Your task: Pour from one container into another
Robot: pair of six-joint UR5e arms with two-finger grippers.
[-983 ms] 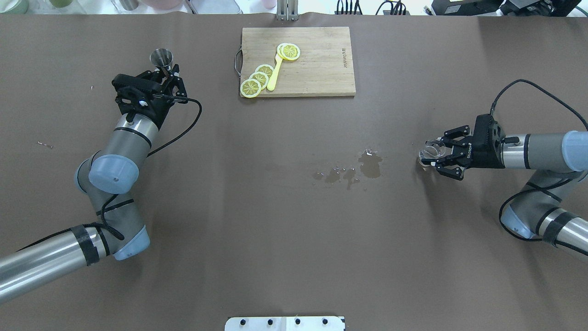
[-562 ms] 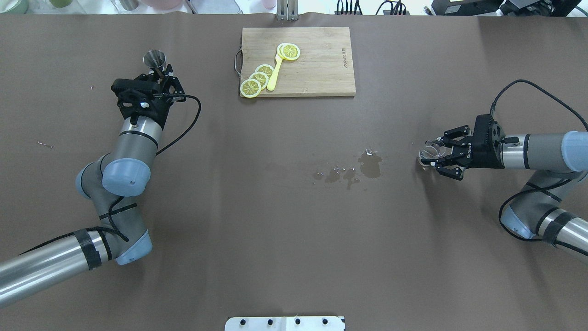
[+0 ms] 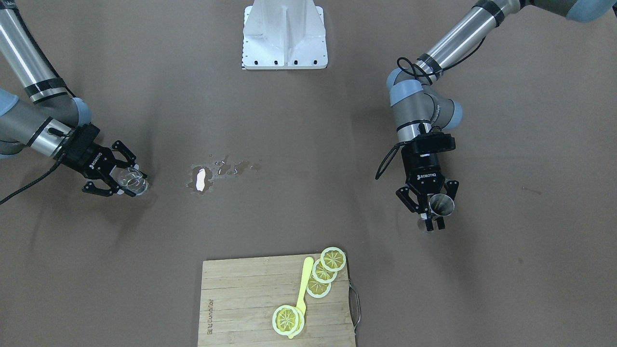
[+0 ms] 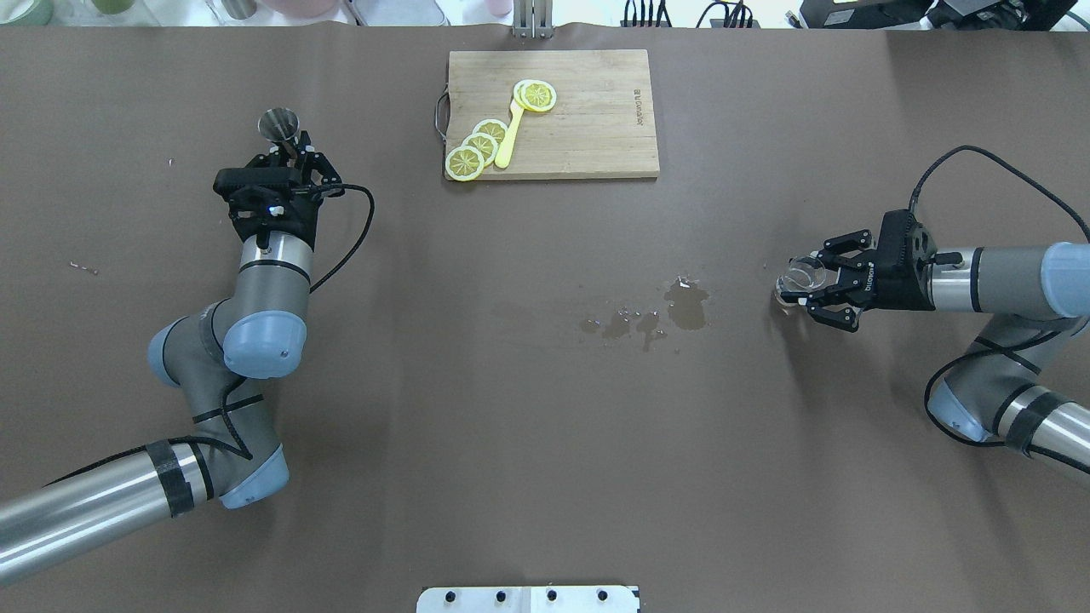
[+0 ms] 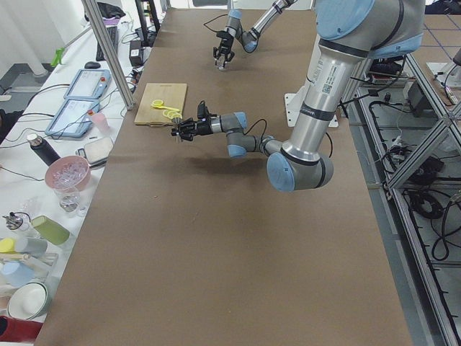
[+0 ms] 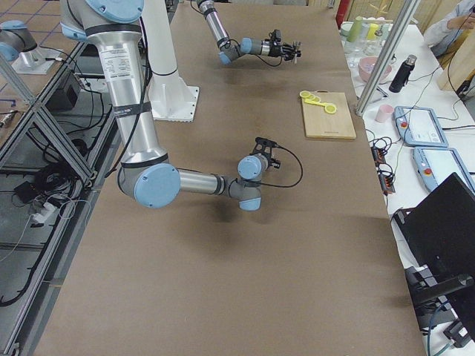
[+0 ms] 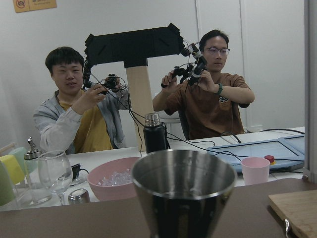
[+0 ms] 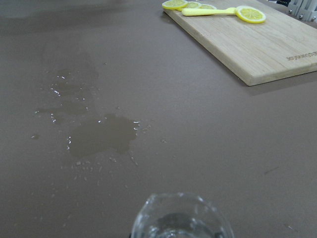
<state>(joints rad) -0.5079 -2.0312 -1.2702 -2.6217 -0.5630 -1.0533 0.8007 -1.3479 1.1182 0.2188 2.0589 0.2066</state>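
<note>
Here, seen from above, a wide brown surface (image 4: 545, 443) has a robot arm coming in at each side. At the left, the left fingers (image 4: 289, 155) are closed tight on the narrow waist of a small silver jigger (image 4: 279, 124), whose open mouth faces upward. The jigger is at the far left part of the surface, well to the left of a wooden cutting board (image 4: 596, 128). Its base is held clear of the surface. In the left wrist view the jigger's shiny rim fills the lower middle. Behind it two seated people (image 7: 213, 99) hold control devices, with a pink bowl (image 7: 111, 178), a wine glass (image 7: 54, 171) and a dark flask (image 7: 154, 134) in front of them.

At the right, the right fingers (image 4: 802, 295) slant downward, low over the surface. They clasp a small clear glass (image 4: 799, 274), one finger on each side. The glass stands upright at the right part of the surface, its rim showing at the bottom edge of the right wrist view. A wet patch (image 4: 685, 305) with scattered droplets lies near the glass, between it and the middle of the surface. Glass and jigger are well apart.

On the board lie several lemon slices (image 4: 477, 149) and a yellow utensil (image 4: 508, 140), its far end under one slice.
</note>
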